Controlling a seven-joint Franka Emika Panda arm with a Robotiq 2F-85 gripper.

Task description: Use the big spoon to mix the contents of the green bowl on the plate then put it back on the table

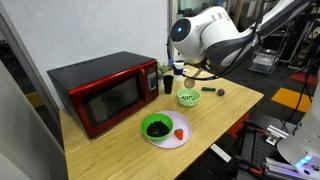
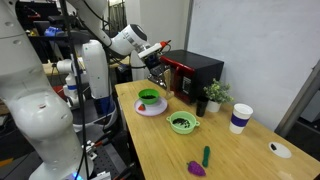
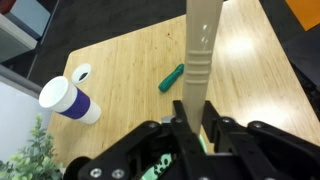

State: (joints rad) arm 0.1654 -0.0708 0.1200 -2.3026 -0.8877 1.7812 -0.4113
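Quick snapshot from my rig. My gripper point(image 3: 195, 122) is clamped right down on the big spoon point(image 3: 200, 52), jaws pinched tight against both sides of the pale tan shaft. So the spoon is off the table point(image 1: 120, 152) and in my grip.

In the wrist view its long axis runs straight out from between the fingers, up the frame and off the top edge. It points away from the wrist and out over the wood. The far end is cut off there, so I can't tell which end of it I've got.

In an exterior view the gripper point(image 2: 157, 62) hangs past the far side of the plate, roughly above the lime-green bowl. The spoon itself is too thin to make out properly at that size; I think it angles down toward the plate, but don't quote me.

Everything else, going by the plate point(image 1: 168, 144):
- the green bowl point(image 1: 147, 122) sits on it, with the contents point(image 1: 157, 128) as a small dark lump inside
- a small red thing point(image 1: 180, 134) lies on the plate's rim, beside the bowl
- a lime-green bowl point(image 1: 188, 98) stands near the plate, on the wood
- the red microwave point(image 1: 105, 92) is behind the plate
- a paper cup point(image 2: 240, 118) stands well apart from the plate
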